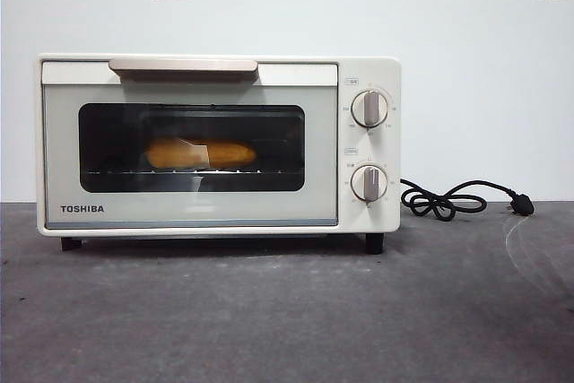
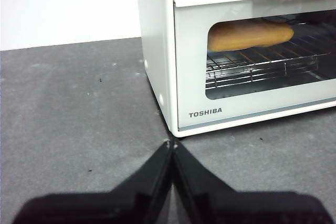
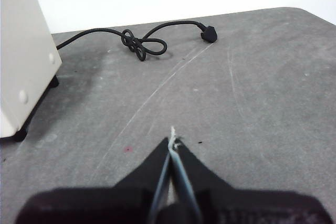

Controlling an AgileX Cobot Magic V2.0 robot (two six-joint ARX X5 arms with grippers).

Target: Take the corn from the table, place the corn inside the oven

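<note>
White wall and dark grey desk (image 1: 269,320): task at its final stage, corn (image 1: 201,152) inside the closed oven (image 1: 215,145).

Seen through the dark door window in the front view, the corn lies lengthwise on the wire rack (image 2: 252,64); the left wrist view confirms it resting on the rack behind the glass. The door stands shut under its bar handle (image 1: 183,65), so both the placing and the closing appear done, and nothing of the task seems left. The left claw (image 2: 171,148) hovers low over the desk just before the oven's near corner, jaws pressed together and holding nothing. The right claw (image 3: 172,142) hangs over bare desk beside the oven, jaws likewise together and without load. A black power cord (image 1: 448,199) lies unplugged on the desk.
</note>
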